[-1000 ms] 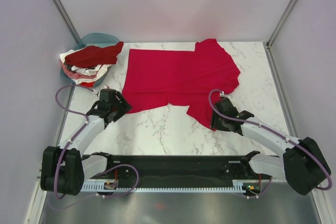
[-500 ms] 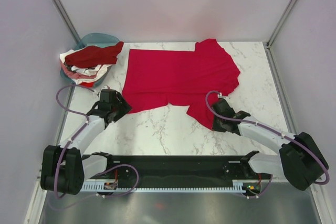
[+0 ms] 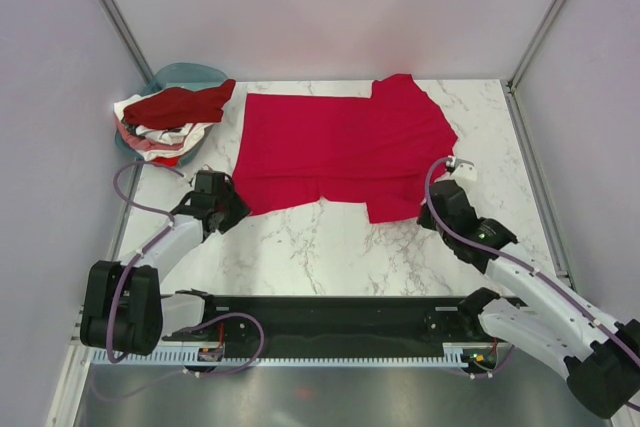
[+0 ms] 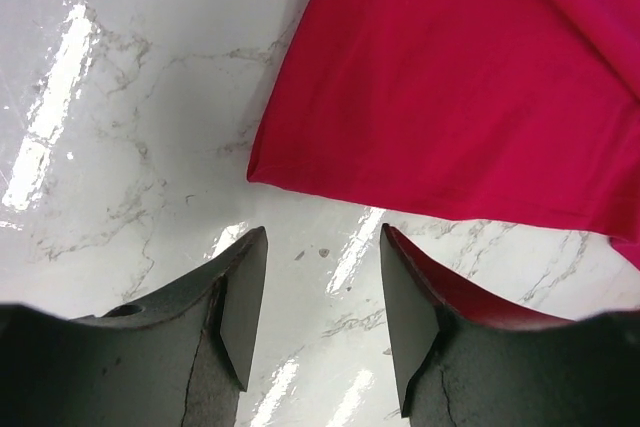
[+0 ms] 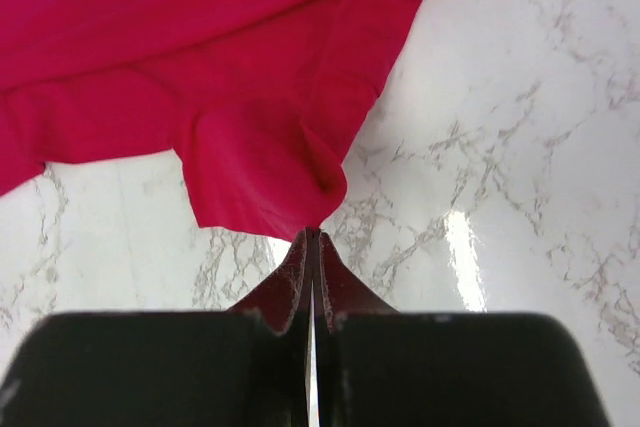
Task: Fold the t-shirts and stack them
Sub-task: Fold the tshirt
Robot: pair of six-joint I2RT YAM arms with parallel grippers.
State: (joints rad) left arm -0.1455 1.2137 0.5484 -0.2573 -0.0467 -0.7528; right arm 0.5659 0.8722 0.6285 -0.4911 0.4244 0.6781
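**As the right arm [image 3: 520,282] swings wide, a sleeve corner [image 3: 400,209] goes with it**

Although the white marble-patterned table [image 3: 300,247] looks the same as half a second ago, one thing on it has shifted. A short-sleeved soft cloth crimson t-shirt [image 3: 330,142] lies spread flat across the far middle, its body where it was; only the near right sleeve differs, since the flap that reached down toward the arm bases is now drawn up and to the right, ending in a short point. The pile of dark red, white and coral pink t-shirts [image 3: 160,117] sits unchanged at the far left corner, with a teal plastic basin [image 3: 185,74] showing behind it.

The right arm's elbow has swung out toward the right edge; its wrist now sits farther from the bases, just beside the sleeve. The left arm [image 3: 165,247] has barely moved.

The right gripper [image 5: 312,247] has its fingers pressed together with no gap; the cloth's tip meets them and is pinched there. The left gripper [image 4: 322,257] has its fingers set wide apart with only bare marble between them; the crimson t-shirt's hem corner lies just ahead, not touching.
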